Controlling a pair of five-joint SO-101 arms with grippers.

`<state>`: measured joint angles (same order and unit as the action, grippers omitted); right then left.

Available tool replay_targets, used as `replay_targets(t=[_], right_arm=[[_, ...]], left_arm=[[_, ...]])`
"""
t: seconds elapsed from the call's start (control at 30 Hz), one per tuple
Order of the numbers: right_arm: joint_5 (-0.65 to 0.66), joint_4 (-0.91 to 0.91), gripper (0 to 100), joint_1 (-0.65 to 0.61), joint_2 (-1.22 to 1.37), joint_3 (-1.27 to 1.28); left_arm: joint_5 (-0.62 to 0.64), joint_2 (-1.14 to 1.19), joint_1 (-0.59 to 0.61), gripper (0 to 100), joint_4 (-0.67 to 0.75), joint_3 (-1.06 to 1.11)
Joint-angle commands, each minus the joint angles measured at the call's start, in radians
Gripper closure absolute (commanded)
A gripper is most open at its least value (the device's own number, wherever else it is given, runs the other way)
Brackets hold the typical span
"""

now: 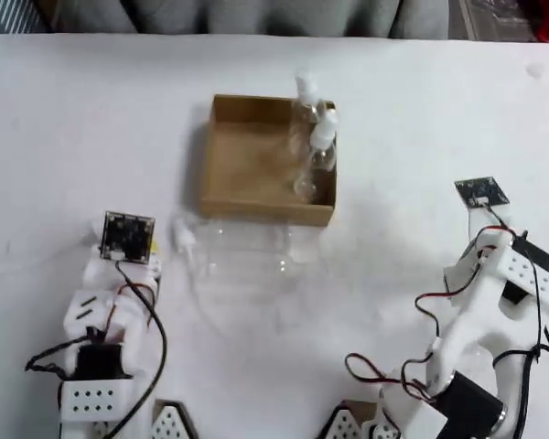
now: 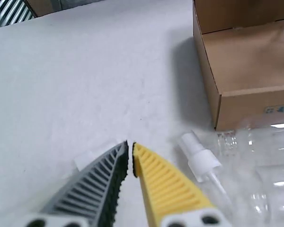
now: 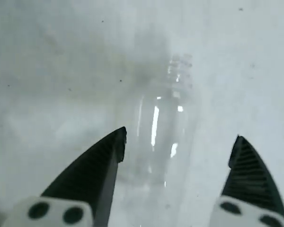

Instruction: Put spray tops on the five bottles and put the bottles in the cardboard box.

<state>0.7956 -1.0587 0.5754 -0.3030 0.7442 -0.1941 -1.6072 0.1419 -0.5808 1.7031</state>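
Right tool (image 3: 180, 135) spread, poised over uncapped bottle (image 3: 161, 137) lying on tabletop (image 3: 47, 71). Left tool (image 2: 130, 147) pressed together, empty, near loose spray top (image 2: 199, 155) by cardboard box (image 2: 246, 106). Risk: the round, slick bottle rolls or squirts free if pinched off-centre.

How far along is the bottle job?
Done: two capped bottles sit in the cardboard box. In hand: nothing gripped; the right gripper is open over an uncapped bottle lying on the table, and the left gripper is shut and empty beside a loose spray top. Left: capping and boxing the clear bottles in front of the box; their count is unclear.
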Motion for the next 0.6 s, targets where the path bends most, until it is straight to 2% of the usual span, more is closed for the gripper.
replay_targets(t=[0.0, 0.33, 0.57], right_arm=[[0.005, 0.010, 70.0, -0.007, -0.019, -0.014], [-0.055, -0.156, 75.9, 0.016, -0.022, -0.106], [-0.048, -0.073, 75.9, 0.015, -0.010, -0.072]], left_arm=[[-0.008, -0.008, 0.008, 98, -0.014, -0.005], [-0.008, -0.008, 0.008, 98, -0.012, -0.005], [-0.008, -0.008, 0.008, 98, -0.012, -0.005]])
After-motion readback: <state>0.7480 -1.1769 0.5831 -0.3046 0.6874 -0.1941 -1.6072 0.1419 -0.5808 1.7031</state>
